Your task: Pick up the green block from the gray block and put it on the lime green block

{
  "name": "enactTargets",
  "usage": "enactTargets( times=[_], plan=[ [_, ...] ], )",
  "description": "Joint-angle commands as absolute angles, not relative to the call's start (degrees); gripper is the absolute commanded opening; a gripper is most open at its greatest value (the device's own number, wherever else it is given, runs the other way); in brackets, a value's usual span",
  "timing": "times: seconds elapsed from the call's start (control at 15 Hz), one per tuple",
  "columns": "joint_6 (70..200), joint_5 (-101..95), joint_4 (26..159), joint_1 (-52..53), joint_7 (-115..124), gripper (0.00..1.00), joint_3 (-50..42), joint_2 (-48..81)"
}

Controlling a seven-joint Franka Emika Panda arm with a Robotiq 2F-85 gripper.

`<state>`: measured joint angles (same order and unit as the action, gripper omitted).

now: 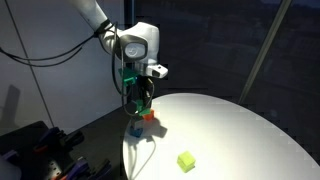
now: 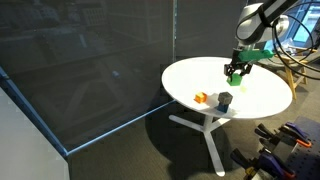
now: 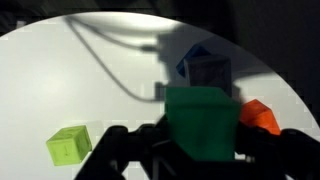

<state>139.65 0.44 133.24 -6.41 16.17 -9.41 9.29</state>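
One green block (image 3: 200, 118); seemingly in pincer (image 1: 140, 99)

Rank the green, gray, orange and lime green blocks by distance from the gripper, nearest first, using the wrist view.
1. The green block: held in the gripper.
2. The gray block, just beyond it, and the orange block, at right: too close to call.
3. The lime green block: far left.
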Motion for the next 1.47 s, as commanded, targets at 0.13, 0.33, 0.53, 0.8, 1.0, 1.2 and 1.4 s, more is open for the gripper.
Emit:
enactTargets(
  times=[0.13, 0.33, 0.53, 0.8, 1.0, 1.2, 1.4],
  plan=[
    [137.84, 1.45, 132.12, -8.33, 17.16, 0.23, -11.16, 8.89],
    [137.88, 1.86, 131.79, -9.22, 16.80, 0.23, -11.88, 9.30],
    [137.98, 2.30, 131.30, -10.16, 16.44, 0.23, -12.47, 9.80],
    [138.15, 3.31, 129.96, -11.38, 16.23, 0.23, -13.27, 10.89],
    [138.10, 4.03, 128.31, -12.27, 16.13, 0.23, -13.92, 12.20],
    [137.68, 4.73, 126.48, -13.22, 16.10, 0.23, -14.54, 13.64],
    [137.25, 5.14, 124.86, -14.13, 16.71, 0.23, -15.40, 15.05]
  ],
)
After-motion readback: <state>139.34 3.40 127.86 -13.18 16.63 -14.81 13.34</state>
